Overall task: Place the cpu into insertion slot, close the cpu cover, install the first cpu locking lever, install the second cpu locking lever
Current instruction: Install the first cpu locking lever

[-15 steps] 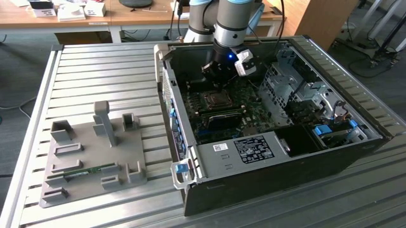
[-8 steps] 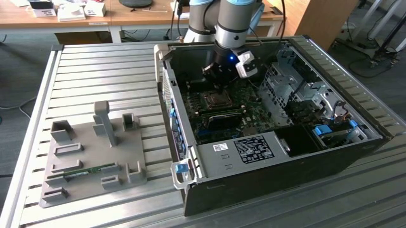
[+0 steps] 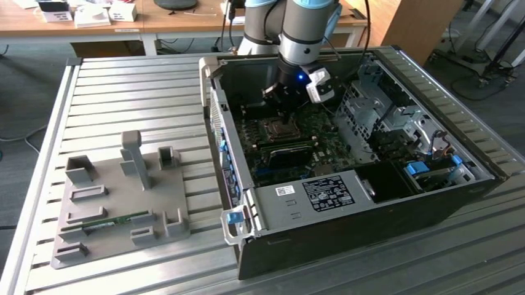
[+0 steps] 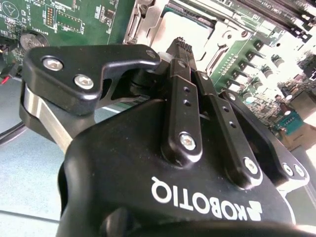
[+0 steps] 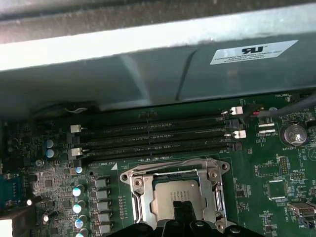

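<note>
gripper [image 4: 178, 45] closed, tips over cpu [image 5: 178, 193]

From the exterior view I look down at an angle from high and well back, taking in the open computer case [image 3: 353, 160] on the slatted metal table [image 3: 123, 98], with the grey fixture tray [image 3: 115, 203] toward the exterior view's left and the arm [image 3: 299, 31] reaching into the case from the far side. My first wrist view sits close above the green board [image 5: 276, 168], facing the socket with the cpu cover [image 5: 174, 181] and the memory slots beyond. My second wrist view looks along the gripper [image 4: 178, 47] body from just behind it. Both wrist views share the socket; the exterior view sees it small.
</note>
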You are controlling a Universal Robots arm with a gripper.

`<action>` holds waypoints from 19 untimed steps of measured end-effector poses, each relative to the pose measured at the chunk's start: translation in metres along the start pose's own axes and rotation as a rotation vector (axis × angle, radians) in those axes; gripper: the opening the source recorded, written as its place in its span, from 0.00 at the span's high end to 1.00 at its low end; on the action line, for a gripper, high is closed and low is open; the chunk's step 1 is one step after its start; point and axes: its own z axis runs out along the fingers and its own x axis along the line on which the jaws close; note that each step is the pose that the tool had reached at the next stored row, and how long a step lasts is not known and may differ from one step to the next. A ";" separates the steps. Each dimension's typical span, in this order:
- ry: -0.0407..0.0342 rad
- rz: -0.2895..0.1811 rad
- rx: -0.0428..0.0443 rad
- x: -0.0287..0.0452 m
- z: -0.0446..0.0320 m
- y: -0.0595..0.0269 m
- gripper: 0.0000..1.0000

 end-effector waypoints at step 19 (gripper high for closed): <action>0.0011 0.000 -0.0097 -0.0001 0.0000 -0.0013 0.89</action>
